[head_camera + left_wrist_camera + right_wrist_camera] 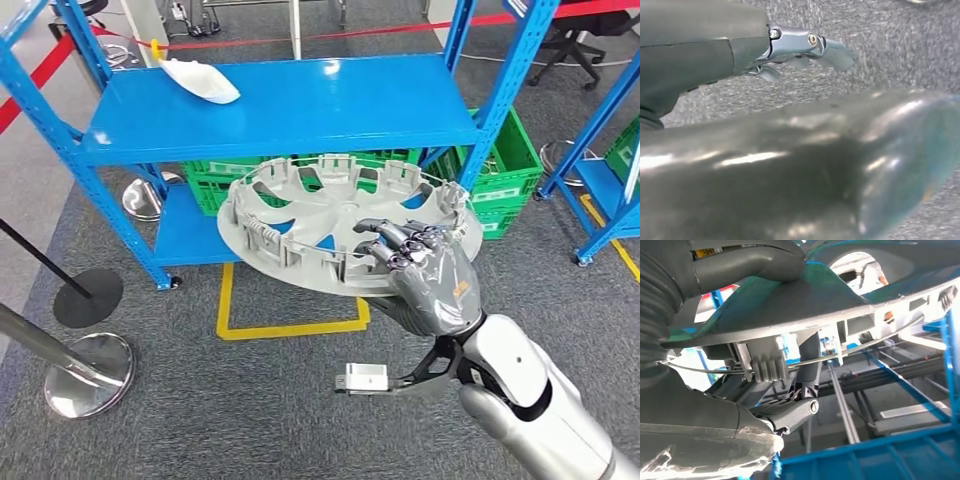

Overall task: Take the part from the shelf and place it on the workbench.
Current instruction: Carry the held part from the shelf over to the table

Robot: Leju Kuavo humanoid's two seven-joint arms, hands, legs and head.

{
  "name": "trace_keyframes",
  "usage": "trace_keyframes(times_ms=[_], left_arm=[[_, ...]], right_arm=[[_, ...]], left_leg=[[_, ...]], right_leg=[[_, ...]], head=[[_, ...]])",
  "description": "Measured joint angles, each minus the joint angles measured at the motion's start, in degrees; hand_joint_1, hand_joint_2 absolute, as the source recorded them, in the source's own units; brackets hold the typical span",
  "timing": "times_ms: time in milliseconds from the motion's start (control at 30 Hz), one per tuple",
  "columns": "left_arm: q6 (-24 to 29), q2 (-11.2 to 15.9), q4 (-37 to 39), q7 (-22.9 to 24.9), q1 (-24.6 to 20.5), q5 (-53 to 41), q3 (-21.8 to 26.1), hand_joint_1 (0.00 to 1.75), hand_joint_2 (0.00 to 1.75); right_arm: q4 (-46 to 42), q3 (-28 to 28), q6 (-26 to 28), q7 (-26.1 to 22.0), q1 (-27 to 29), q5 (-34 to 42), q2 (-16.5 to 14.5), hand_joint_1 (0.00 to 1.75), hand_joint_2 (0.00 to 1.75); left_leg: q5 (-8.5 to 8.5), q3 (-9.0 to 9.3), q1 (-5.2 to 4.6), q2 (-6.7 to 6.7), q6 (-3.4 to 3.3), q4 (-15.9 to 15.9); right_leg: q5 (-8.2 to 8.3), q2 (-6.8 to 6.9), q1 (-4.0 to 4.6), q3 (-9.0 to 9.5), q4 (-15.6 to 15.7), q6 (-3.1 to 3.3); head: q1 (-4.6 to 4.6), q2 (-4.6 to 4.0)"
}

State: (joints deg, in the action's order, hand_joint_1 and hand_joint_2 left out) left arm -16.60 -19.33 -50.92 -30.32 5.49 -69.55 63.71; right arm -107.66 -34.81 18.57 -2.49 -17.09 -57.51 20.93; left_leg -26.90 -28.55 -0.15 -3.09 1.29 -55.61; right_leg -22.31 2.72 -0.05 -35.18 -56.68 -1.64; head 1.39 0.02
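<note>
One large grey plastic wheel cover (343,225), round with spoke openings and clips around its rim, is in my right hand (426,275). I hold it in the air in front of the blue metal shelf (287,105), near the shelf front and not resting on it, a little tilted. My fingers (392,240) are clamped on its near edge: in the head view the dark fingers lie over the rim and reach into the inner side. In the right wrist view the cover (851,300) passes between my thumb and the fingers (806,375), so the grip is only on one side of the disc.

My left hand (802,47) hangs over the grey carpet floor (885,50). Its fingers are apart and it holds nothing that I can see.

I judge that the part is already taken from the shelf, and the carrying to the tabletop is left. The tabletop is not visible, so I probably must turn.

The main risk is the one-sided grip. The cover is wide and its weight is far from my fingers, so it may rotate in the grip or slip out if I turn fast. The far edge is near the blue upright post (494,100) of the shelf and may hit it during the turn. A white curved piece (200,80) lies on the top shelf, well apart from the cover.
</note>
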Motion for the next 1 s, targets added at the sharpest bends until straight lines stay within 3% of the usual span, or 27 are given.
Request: trace_keyframes(times_ms=[67,133,233,267,300,333,367,433,467,500,567,633,667,733,767,800,833,867,933,1000], left_arm=[[-0.2,-0.1,-0.1,0.0,-0.1,-0.1,0.3,0.00,0.00],[-0.3,-0.1,-0.3,0.0,0.2,-0.2,0.6,0.00,0.00],[-0.5,-0.2,-0.5,0.1,0.3,-0.4,0.9,0.00,0.00],[-0.5,-0.2,-0.5,0.1,0.3,-0.6,1.0,0.00,0.00],[-0.5,-0.2,-0.5,0.1,0.3,-0.8,1.2,0.00,0.00],[-0.5,-0.2,-0.5,0.1,0.3,-0.9,1.3,0.00,0.00],[-0.5,-0.1,-0.5,0.1,0.3,-0.9,1.5,0.00,0.00],[-0.5,-0.1,-0.5,0.1,0.3,-1.0,1.6,0.00,0.00],[-0.5,-0.1,-0.5,0.0,0.2,-1.1,1.7,0.00,0.00],[-0.4,-0.1,-0.5,0.0,0.2,-1.1,1.7,0.00,0.00],[-0.3,-0.1,-0.5,0.0,0.3,-1.2,1.8,0.00,0.00],[-0.2,-0.1,-0.5,0.0,0.5,-1.2,1.9,0.00,0.00],[-0.2,0.0,-0.5,0.0,0.5,-1.3,2.0,0.00,0.00],[-0.2,0.0,-0.5,0.0,0.4,-1.3,2.0,0.00,0.00],[-0.2,0.0,-0.5,0.0,0.3,-1.3,2.0,0.00,0.00],[-0.2,0.0,-0.5,0.0,0.3,-1.3,2.0,0.00,0.00],[-0.1,0.0,-0.5,0.0,0.3,-1.3,2.0,0.00,0.00],[-0.1,0.0,-0.5,-0.1,0.3,-1.4,2.0,0.00,0.00],[0.0,0.0,-0.5,-0.1,0.3,-1.5,2.0,0.00,0.00],[0.1,-0.1,-0.5,-0.2,0.1,-1.7,2.0,0.00,0.00]], right_arm=[[0.1,0.0,0.0,0.3,-0.1,-0.2,0.0,1.75,1.75],[0.2,0.0,-0.1,0.4,-0.3,-0.2,-0.1,1.75,1.75],[0.4,-0.1,-0.2,0.7,-0.3,-0.2,-0.2,1.75,1.75],[0.5,-0.1,-0.3,0.8,-0.3,-0.2,-0.2,1.75,1.75],[0.7,-0.1,-0.3,1.0,-0.3,-0.2,-0.3,1.75,1.75],[0.8,-0.1,-0.4,1.0,-0.3,-0.3,-0.3,1.75,1.75],[0.9,-0.2,-0.4,1.1,-0.3,-0.3,-0.3,1.75,1.75],[1.0,-0.2,-0.5,1.2,-0.4,-0.3,-0.3,1.75,1.75],[1.0,-0.2,-0.4,1.2,-0.5,-0.3,-0.4,1.75,1.75],[1.0,-0.2,-0.4,1.2,-0.6,-0.3,-0.4,1.75,1.75],[1.0,-0.2,-0.4,1.2,-0.6,-0.3,-0.4,1.75,1.75],[1.0,-0.2,-0.4,1.3,-0.6,-0.3,-0.4,1.75,1.75],[1.0,-0.2,-0.4,1.3,-0.7,-0.3,-0.4,1.75,1.75],[1.0,-0.2,-0.4,1.3,-0.6,-0.3,-0.5,1.75,1.75],[1.0,-0.2,-0.4,1.3,-0.6,-0.4,-0.5,1.75,1.75],[1.0,-0.2,-0.4,1.3,-0.6,-0.4,-0.5,1.75,1.75],[1.0,-0.2,-0.4,1.3,-0.6,-0.4,-0.5,1.75,1.75],[1.0,-0.2,-0.4,1.3,-0.6,-0.3,-0.5,1.75,1.75],[1.0,-0.1,-0.3,1.3,-0.7,-0.3,-0.6,1.75,1.75],[0.9,0.0,-0.1,1.3,-0.9,-0.3,-0.6,1.75,1.75]], left_leg=[[-0.02,-0.23,-0.01,0.93,-1.10,0.9],[0.73,-0.73,0.12,1.98,-2.02,1.0],[1.80,-1.84,0.13,3.60,-2.62,0.9],[2.12,-2.23,0.09,4.22,-2.64,0.9],[2.40,-2.56,0.05,4.89,-2.60,0.8],[2.62,-2.82,0.04,5.59,-2.51,0.8],[2.80,-3.02,0.04,6.29,-2.39,0.6],[3.05,-3.47,0.02,7.52,-2.03,0.3],[3.23,-3.83,0.04,8.03,-1.74,0.1],[3.44,-4.23,0.11,8.51,-1.40,0.0],[3.84,-4.91,0.33,9.48,-0.67,-0.1],[2.77,-5.86,0.26,8.31,-0.07,-1.6],[1.19,-7.06,0.23,6.93,0.22,-4.0],[-2.91,-10.75,0.28,4.37,0.79,-11.9],[-4.27,-12.35,0.36,3.93,0.97,-15.4],[-4.56,-13.01,0.39,3.78,1.05,-17.1],[-3.69,-12.44,0.39,3.65,1.04,-16.4],[-1.95,-10.67,0.36,3.28,0.94,-13.4],[1.46,-5.93,0.05,0.93,0.51,-5.0],[2.64,-3.82,-0.27,-0.63,-0.13,-0.5]], right_leg=[[0.33,0.98,-0.07,-0.23,-0.2,-0.66],[-1.38,-0.03,-0.27,-1.32,-2.4,-1.29],[-7.56,-2.27,-0.33,-5.70,-13.4,-1.69],[-8.73,-2.42,-0.31,-6.73,-16.4,-1.67],[-8.85,-2.50,-0.30,-6.72,-17.3,-1.57],[-7.92,-2.63,-0.30,-5.44,-15.8,-1.41],[-6.29,-3.08,-0.33,-3.11,-12.1,-1.24],[-4.16,-5.22,-0.54,1.78,-4.0,-0.84],[-3.85,-6.04,-0.58,3.13,-1.7,-0.68],[-3.98,-6.42,-0.56,3.60,-0.8,-0.50],[-3.70,-5.46,-0.49,3.45,-0.8,-0.01],[-3.33,-4.23,-0.64,3.31,-0.5,0.69],[-3.14,-3.55,-0.73,3.21,-0.4,1.00],[-2.96,-2.21,-0.59,2.84,-0.4,1.27],[-2.90,-1.48,-0.53,2.68,-0.4,1.30],[-2.86,-0.75,-0.50,2.58,-0.4,1.30],[-2.82,-0.01,-0.48,2.54,-0.4,1.26],[-2.80,0.70,-0.47,2.56,-0.4,1.19],[-2.83,1.98,-0.21,2.61,-0.5,0.89],[-2.87,3.09,0.19,2.58,-0.6,0.40]], head=[[0.01,0.00],[0.04,0.00],[0.11,0.00],[0.11,0.00],[0.10,0.00],[0.10,0.00],[0.11,0.00],[0.06,0.00],[0.05,0.00],[0.03,0.00],[0.04,0.00],[-0.17,0.00],[-0.37,0.00],[-0.74,0.00],[-0.74,0.00],[-0.74,0.00],[-0.75,0.00],[-0.74,0.00],[-0.81,0.00],[-0.79,0.00]])
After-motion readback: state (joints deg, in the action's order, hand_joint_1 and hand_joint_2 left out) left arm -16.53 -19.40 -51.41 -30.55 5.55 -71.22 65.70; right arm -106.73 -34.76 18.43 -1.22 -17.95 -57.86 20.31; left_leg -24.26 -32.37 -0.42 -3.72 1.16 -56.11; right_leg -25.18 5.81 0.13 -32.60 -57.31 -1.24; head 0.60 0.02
